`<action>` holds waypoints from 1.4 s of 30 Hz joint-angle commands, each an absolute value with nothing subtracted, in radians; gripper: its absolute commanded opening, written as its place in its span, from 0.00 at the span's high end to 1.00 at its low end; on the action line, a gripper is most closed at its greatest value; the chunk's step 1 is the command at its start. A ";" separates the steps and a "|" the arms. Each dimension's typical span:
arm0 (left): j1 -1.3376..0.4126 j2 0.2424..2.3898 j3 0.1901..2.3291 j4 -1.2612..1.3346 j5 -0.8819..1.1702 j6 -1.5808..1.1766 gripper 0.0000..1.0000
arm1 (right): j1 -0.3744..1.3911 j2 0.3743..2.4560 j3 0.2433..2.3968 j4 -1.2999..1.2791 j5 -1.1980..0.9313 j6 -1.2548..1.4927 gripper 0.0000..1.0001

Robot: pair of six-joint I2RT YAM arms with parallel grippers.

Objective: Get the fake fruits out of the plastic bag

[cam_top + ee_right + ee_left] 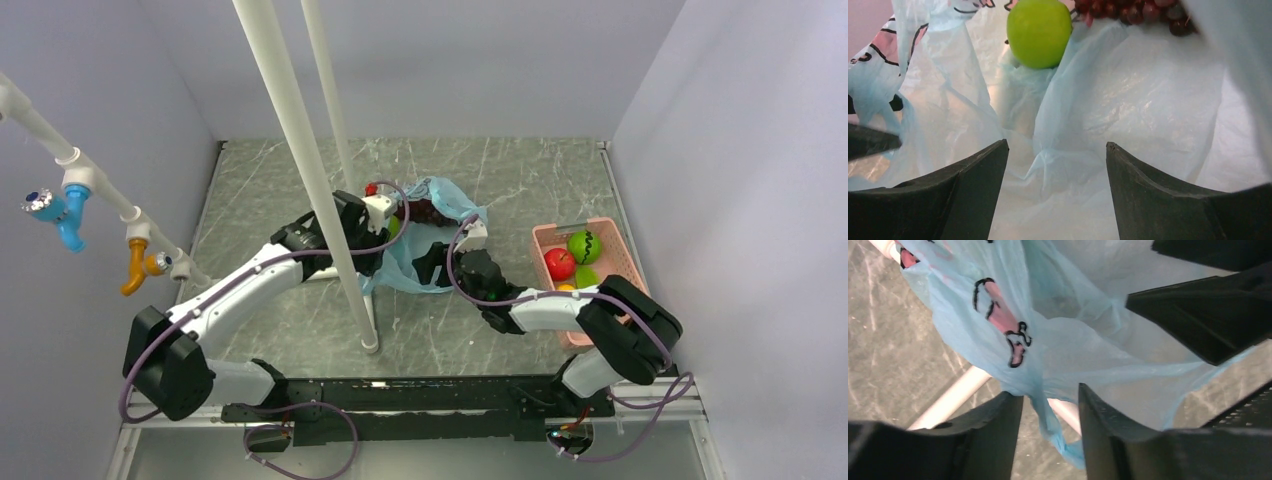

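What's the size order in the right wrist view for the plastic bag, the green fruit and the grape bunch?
1. plastic bag, fills most of the frame.
2. green fruit.
3. grape bunch, but unsure: the top edge cuts it off, so it may match the green fruit.

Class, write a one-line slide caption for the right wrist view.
Open right tool over the bag, green fruit and grapes ahead.
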State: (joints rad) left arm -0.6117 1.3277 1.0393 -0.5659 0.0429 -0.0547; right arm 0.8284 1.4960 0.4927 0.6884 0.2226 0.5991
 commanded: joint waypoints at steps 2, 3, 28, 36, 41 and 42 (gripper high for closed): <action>-0.597 1.263 1.060 -0.550 0.126 -0.125 0.38 | 0.828 1.490 0.575 0.698 0.230 0.593 0.24; -0.592 1.266 1.072 -0.552 0.126 -0.122 0.33 | 0.829 1.500 0.596 0.688 0.228 0.595 0.24; -0.494 1.242 1.020 -0.443 0.156 0.013 1.00 | 0.808 1.484 0.477 0.896 0.194 0.585 0.06; -0.494 1.215 1.077 -0.422 0.250 -0.020 0.15 | 0.808 1.395 0.464 0.866 0.005 0.567 0.06; -0.494 1.322 1.251 -0.545 0.157 -0.014 0.01 | 0.811 1.331 0.510 0.790 -0.018 0.570 0.06; -0.494 1.357 1.289 -0.574 0.119 -0.012 0.01 | 0.814 1.323 0.515 0.782 -0.013 0.578 0.06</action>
